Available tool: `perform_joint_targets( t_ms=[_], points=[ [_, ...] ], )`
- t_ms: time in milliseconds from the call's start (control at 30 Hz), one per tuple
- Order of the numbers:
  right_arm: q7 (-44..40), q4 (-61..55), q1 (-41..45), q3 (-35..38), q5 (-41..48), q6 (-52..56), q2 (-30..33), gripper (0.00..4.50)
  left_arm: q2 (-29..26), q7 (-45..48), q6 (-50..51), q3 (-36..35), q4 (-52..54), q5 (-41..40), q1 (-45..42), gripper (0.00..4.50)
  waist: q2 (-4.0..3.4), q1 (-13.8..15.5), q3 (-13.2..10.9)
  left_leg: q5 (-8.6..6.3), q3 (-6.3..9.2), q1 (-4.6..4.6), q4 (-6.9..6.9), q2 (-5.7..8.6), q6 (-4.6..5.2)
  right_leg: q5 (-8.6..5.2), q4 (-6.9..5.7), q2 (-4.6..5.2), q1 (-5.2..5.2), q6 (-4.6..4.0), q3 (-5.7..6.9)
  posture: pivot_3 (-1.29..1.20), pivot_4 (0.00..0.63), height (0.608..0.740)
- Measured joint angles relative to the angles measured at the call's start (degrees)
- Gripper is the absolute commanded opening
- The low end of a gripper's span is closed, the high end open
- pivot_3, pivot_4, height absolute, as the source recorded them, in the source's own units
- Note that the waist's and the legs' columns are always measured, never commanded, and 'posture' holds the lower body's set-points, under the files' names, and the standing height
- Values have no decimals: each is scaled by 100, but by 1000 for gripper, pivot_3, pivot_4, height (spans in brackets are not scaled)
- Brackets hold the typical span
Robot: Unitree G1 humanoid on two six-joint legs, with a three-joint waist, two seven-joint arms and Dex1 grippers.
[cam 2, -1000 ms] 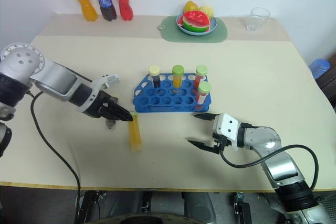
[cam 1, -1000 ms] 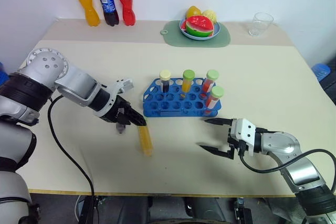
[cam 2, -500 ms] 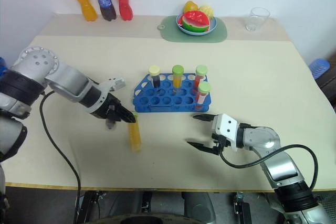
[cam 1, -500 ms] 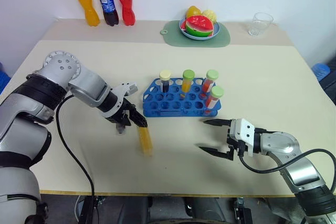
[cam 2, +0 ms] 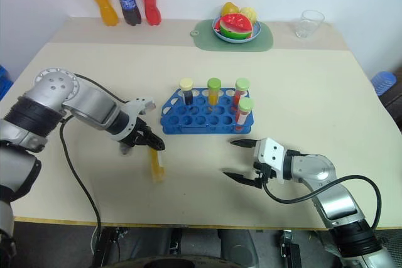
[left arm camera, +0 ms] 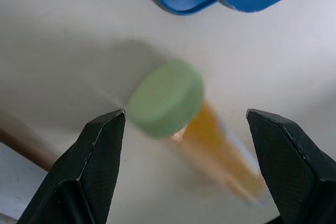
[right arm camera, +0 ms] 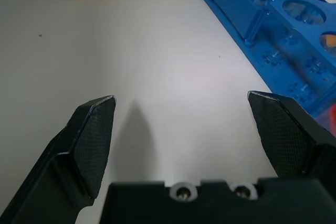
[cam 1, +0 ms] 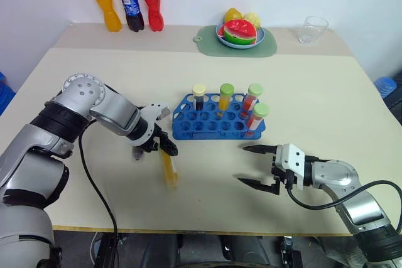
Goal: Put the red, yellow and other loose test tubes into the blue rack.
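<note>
Yellow-orange cylindrical tube (left arm camera: 210, 135), flat round green cap (left arm camera: 166, 98), lying near blue rack (cam 1: 217, 125).

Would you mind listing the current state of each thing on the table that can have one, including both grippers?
Yellow test tube: lying on the table, green cap on, not in the rack.
Blue rack: four capped tubes standing upright, other holes empty.
Left gripper: open, fingers either side of the yellow tube's cap.
Right gripper: open, holding nothing.
Three bottles: upright, capped.
Glass: upright, looks empty.
</note>
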State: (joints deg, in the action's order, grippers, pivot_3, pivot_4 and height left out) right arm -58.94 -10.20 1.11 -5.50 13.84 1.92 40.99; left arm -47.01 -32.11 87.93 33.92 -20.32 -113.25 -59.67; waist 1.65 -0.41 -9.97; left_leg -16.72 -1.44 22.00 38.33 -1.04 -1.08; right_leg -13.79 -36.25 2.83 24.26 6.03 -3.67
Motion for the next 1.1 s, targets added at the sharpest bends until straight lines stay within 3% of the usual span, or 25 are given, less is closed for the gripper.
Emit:
perform_joint_targets(
  t_ms=[200,533,667,1100],
  points=[
    [4,-67,-22,22,3,14,14,4447,119,-428,-127,-234,229,-2,248,3816,-2,-12,1,-1,4,-74,-7,6,1,-14,12,5,-81,-19,4,0,150,740],
    [-5,-70,-10,41,40,12,16,4447,212,-630,-124,-555,188,-2,405,3816,-3,-20,2,-1,9,-73,-7,7,0,-13,12,5,-81,-18,7,0,150,740],
    [-18,-62,10,41,40,8,16,4500,216,-791,-188,-627,240,2,492,2516,-3,-19,2,-1,9,-73,-7,7,0,-13,12,5,-82,-17,7,0,150,740],
    [-65,46,76,42,41,7,18,4500,316,-1097,-258,-933,276,-2,688,2516,-3,-15,2,0,9,-71,-7,8,0,-13,14,8,-82,-17,9,0,150,740]
  ],
)
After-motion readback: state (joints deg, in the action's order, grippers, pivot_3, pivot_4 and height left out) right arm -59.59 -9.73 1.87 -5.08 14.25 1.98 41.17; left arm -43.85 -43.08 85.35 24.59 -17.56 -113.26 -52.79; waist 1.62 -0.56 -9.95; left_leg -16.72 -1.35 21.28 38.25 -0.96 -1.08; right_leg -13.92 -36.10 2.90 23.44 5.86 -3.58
